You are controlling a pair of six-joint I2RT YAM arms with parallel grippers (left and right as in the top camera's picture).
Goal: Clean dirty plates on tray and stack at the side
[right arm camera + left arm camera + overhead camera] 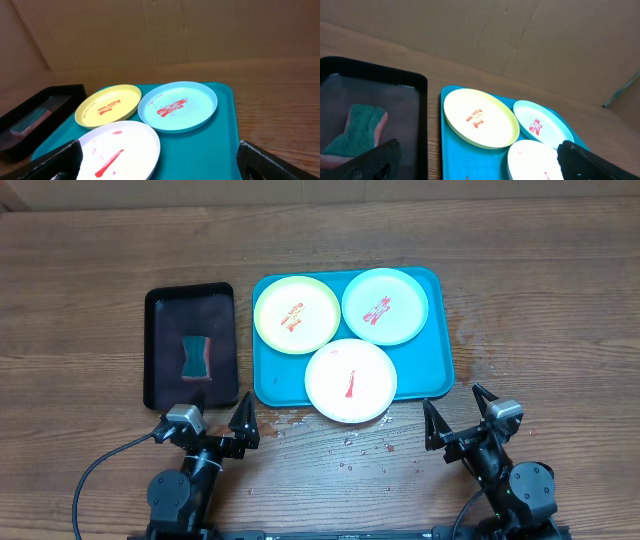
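Tray [272,380], turquoise with raised rim, sits mid-bench [560,300], long side toward the arms. All three plates are on it, each with red smears. Yellow-green plate [296,314] is in the far-left part, mint green plate [385,305] in the far-right part. Their rims are just beside each other or touching; can't tell which. White plate [350,380] is nearer the arms, between the other two, and its near edge laps over the tray's near rim. Right wrist view shows a long red streak plus a small spot on it.

Black tray [165,320] is just left of the turquoise one, close but apart. Green sponge [196,357] lies flat in it, in the near half.

Water droplets [352,445] are scattered on the bench just in front of the turquoise tray.

Left gripper [213,423] is raised at the near edge, in front of the black tray's near-right corner, jaws spread fully, nothing in them. Right gripper [457,415] is in front of the turquoise tray's near-right corner, likewise spread wide and empty. Neither touches a tray or plate. In the left wrist view the fingers [375,160] show only at the bottom corners, with the plates beyond them.
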